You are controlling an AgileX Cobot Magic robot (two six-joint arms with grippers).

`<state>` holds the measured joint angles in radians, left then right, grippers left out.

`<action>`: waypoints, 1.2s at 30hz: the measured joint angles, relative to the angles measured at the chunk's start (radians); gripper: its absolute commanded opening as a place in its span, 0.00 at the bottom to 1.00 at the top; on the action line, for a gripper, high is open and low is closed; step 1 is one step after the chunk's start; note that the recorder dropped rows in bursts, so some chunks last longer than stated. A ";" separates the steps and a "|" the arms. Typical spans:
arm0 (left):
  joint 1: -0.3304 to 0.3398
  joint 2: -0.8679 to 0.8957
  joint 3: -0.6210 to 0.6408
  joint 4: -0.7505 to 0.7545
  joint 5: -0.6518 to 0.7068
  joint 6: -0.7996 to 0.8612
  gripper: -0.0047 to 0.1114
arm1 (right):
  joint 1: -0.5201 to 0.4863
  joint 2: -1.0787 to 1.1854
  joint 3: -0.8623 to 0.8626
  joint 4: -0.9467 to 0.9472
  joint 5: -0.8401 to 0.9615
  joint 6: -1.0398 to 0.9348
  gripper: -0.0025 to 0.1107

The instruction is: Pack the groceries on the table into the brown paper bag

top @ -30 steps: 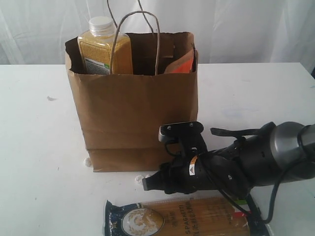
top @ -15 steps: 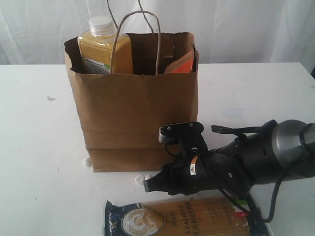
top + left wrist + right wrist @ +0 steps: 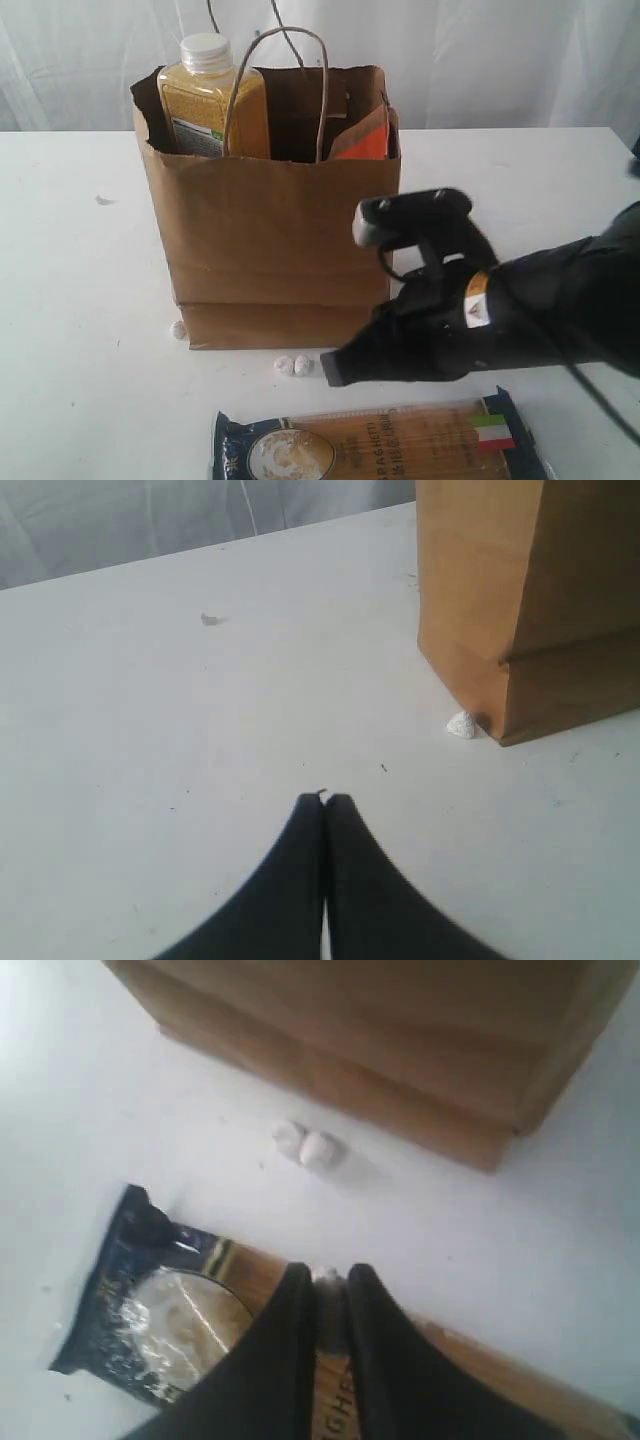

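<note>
Right end effector (image 3: pixel 327 1278) nearly closed, empty, hovering over spaghetti pack (image 3: pixel 380 445) lying on table (image 3: pixel 80 300) before bag (image 3: pixel 270 220). Left end effector (image 3: pixel 325 802) closed. Risk: long pack snags bag rim, tips it.

A softly folded white curtain (image 3: pixel 500 60) formed the backdrop. A pair of white pebble-like bits (image 3: pixel 294 366) lay touching side by side; a third white bit (image 3: pixel 178 328) lay apart to their left, and a small grey speck (image 3: pixel 104 200) farther left.
</note>
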<state>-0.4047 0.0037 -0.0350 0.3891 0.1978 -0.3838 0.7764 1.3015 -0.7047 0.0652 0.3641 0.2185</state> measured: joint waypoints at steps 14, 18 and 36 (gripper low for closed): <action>0.000 0.000 0.000 0.000 0.000 0.000 0.04 | 0.000 -0.252 -0.304 -0.249 0.135 0.077 0.05; 0.000 0.000 0.000 0.000 0.000 0.000 0.04 | 0.000 -0.192 -0.413 -0.443 0.194 0.217 0.05; 0.000 0.000 0.000 0.000 0.000 0.000 0.04 | 0.000 0.128 -0.581 -0.523 0.268 0.276 0.64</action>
<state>-0.4047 0.0037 -0.0350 0.3891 0.1978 -0.3838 0.7764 1.4293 -1.2862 -0.4575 0.6319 0.4943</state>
